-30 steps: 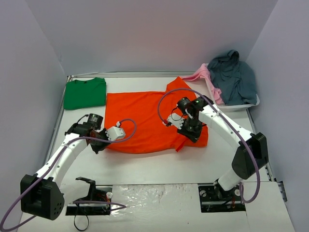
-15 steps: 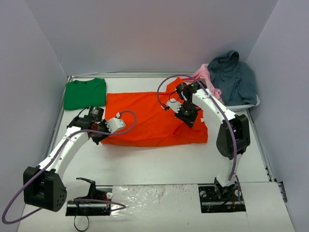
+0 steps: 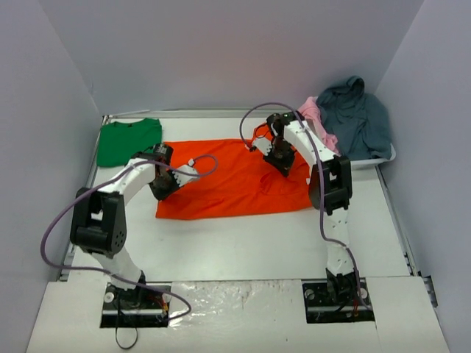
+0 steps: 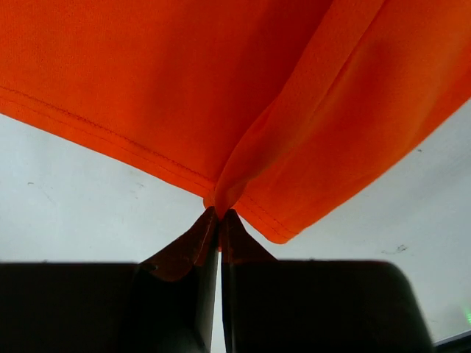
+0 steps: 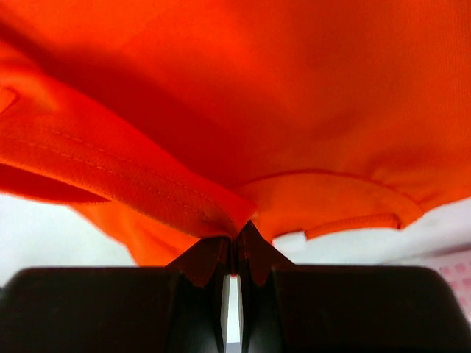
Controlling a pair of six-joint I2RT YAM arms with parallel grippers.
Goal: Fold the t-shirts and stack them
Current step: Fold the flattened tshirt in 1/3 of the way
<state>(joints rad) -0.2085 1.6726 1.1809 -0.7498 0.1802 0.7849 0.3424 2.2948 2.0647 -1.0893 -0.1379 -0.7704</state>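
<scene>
The bright orange short-sleeved cloth t-shirt (image 3: 235, 180) is lying spread across the middle of the white desk (image 3: 243, 243), and both arms are holding it at its two ends. The left jaws are pressing together on a pinch of the hem at the shirt's left edge; in the left wrist view the cloth is hanging from the tips in two loose layers. The right jaws are clamping in the same way on a thick seamed fold near the far right corner, where the cloth is bunching over the tips. The solid green t-shirt (image 3: 129, 141) is resting already folded in the far left corner of the desk, just beside the orange one.

The orange shirt is looking light, thin and very soft (it is sagging and wrinkling wherever it is not supported), so I am judging that it is not keeping any shape by itself and is following the jaws only where they are pinching it. The stitched hem and the seams are the best places to take hold, because there the cloth is doubled and is giving the tips more to bite. Both ends are needing to travel at equal pace, otherwise the fold is coming out crooked.
</scene>
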